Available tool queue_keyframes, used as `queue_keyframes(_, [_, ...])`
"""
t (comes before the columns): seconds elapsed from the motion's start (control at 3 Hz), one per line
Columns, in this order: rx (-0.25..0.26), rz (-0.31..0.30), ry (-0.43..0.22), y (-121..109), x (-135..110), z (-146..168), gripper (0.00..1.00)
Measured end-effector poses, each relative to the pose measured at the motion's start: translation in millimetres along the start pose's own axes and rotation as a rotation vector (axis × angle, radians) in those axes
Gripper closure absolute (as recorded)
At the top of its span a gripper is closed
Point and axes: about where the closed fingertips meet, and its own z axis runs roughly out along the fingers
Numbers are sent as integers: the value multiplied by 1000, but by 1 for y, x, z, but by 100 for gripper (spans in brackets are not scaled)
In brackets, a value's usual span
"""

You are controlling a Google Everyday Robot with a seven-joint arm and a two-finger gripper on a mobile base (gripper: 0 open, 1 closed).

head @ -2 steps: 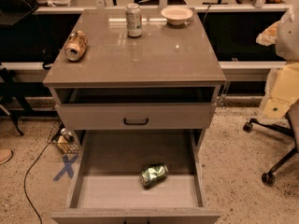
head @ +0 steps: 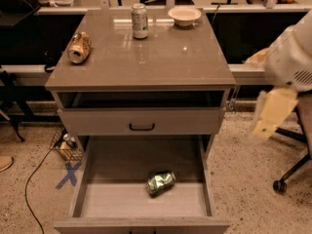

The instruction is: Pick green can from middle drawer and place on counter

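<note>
The green can (head: 160, 183), dented and shiny, lies on its side on the floor of the open middle drawer (head: 122, 199), right of centre. The counter (head: 156, 57) is the glossy grey-brown top of the cabinet above it. My gripper (head: 269, 115) shows as a blurred cream shape under the white arm (head: 295, 57) at the right edge. It hangs in the air beside the cabinet, at about the height of the top drawer, well above and to the right of the can. It holds nothing that I can see.
On the counter a tan-gold can (head: 79, 47) lies at the left, a silver-and-green can (head: 140, 21) stands at the back, and a pale bowl (head: 184, 15) sits beside it. The top drawer front (head: 142, 126) has a black handle. A chair caster (head: 279, 186) is at the right, a blue X (head: 68, 174) on the floor at the left.
The arm and gripper have moved left and down, closer to the cabinet's right side. The green can and the things on the counter have not moved.
</note>
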Motion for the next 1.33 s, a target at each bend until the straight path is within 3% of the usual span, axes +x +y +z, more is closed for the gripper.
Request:
queue_keyframes(0.33, [-148,-37,-161,13,-11,92,0])
queue_keyframes(0.67, [-244,-58,-239,31,-33,164,0])
queue_keyframes(1.0, [-354,-17,-292,59,-55,245,0])
queue_keyframes(1.33, [-354,-17,-292,59,-55,245,0])
